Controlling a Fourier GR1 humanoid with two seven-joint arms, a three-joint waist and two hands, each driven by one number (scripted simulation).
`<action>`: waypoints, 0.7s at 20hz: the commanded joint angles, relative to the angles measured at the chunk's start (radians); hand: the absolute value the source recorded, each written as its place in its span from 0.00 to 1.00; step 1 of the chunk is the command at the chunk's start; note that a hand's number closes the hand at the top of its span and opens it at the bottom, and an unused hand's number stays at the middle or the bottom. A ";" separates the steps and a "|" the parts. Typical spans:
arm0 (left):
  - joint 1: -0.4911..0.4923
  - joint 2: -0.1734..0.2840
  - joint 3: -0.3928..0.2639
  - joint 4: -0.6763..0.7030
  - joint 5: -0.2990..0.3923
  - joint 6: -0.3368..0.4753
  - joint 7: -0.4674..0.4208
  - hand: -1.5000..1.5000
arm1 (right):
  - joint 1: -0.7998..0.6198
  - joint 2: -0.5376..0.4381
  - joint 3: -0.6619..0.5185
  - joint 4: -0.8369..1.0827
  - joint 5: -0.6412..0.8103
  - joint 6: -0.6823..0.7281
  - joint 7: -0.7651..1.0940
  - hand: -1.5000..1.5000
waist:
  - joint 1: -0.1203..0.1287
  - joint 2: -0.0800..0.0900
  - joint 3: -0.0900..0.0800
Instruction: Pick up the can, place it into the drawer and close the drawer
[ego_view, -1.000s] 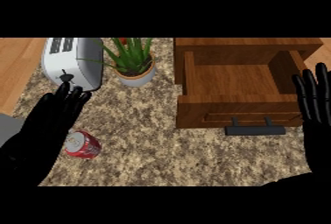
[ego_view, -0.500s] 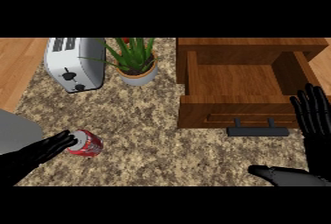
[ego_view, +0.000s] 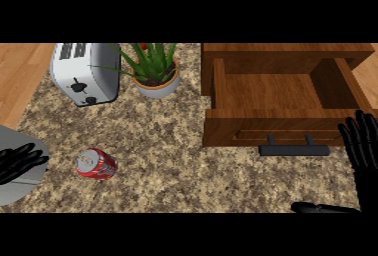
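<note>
At the far left edge the left hand (ego_view: 18, 162) shows over a grey object (ego_view: 22, 185). Its fingers (ego_view: 29, 152) are straight and point to the right, toward the can, and they hold nothing. A small gap of bare surface (ego_view: 170, 150) lies between the fingertips and the can.

The can (ego_view: 96, 164) is red and stands upright on the speckled surface, in the lower left part, its silver top turned up. It is well apart from the drawer.

Higher up, near the far edge, stands a silver toaster (ego_view: 85, 72), and just beside it on the right a plant (ego_view: 153, 70) in a pale pot.

To the right is the wooden drawer (ego_view: 277, 92), pulled out and open, and nothing shows inside. A black handle (ego_view: 294, 149) is on its front, toward the robot.

At the far right edge the right hand (ego_view: 363, 145) is open, fingers straight and pointing up, beside the drawer's front right corner. It does not touch the handle and it holds nothing. Its thumb (ego_view: 317, 207) shows low at the bottom edge.
</note>
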 joint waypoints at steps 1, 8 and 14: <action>-0.094 -0.006 -0.010 0.085 0.017 0.002 0.067 0.00 | -0.010 0.009 0.002 -0.013 0.019 -0.008 0.025 0.00 | -0.003 0.001 0.000; -0.131 -0.144 0.013 0.183 -0.145 -0.069 0.047 0.00 | 0.007 -0.002 -0.044 0.046 -0.023 0.054 -0.050 0.00 | -0.002 0.001 0.000; -0.132 -0.239 -0.002 0.160 -0.263 -0.087 0.045 0.00 | 0.017 0.008 -0.081 0.098 -0.028 0.069 -0.097 0.00 | 0.000 0.001 0.000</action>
